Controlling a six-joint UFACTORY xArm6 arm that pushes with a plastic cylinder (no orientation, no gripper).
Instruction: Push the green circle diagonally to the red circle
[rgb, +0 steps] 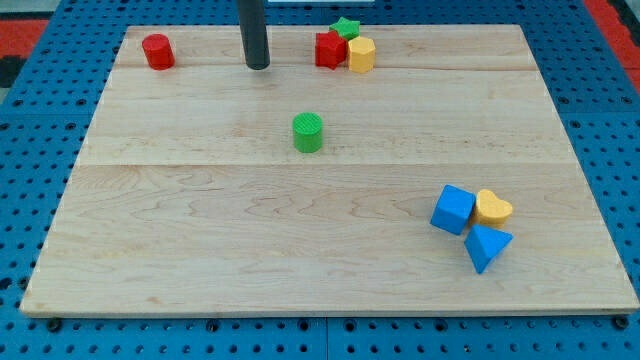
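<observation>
So the small green plastic-looking cylinder (308, 132), the "green circle", sits a bit left of centre on the pale wooden bench (300, 250), well apart from everything else. The target, a small red cylinder (157, 51), is at the far left corner. The arm has no gripper at all, just a straight dark rod holding nothing. Its tip (258, 66) rests at the far edge, between the red cylinder and the far cluster, beyond the green one and slightly to its left.

Handling-wise, the green piece looks light, rigid and smooth, so it'll probably slide easily on the planks but could roll off a glancing contact. There's no grabbing it. Best bet is touching its near-right side, dead centre, and pushing toward far left.
</observation>
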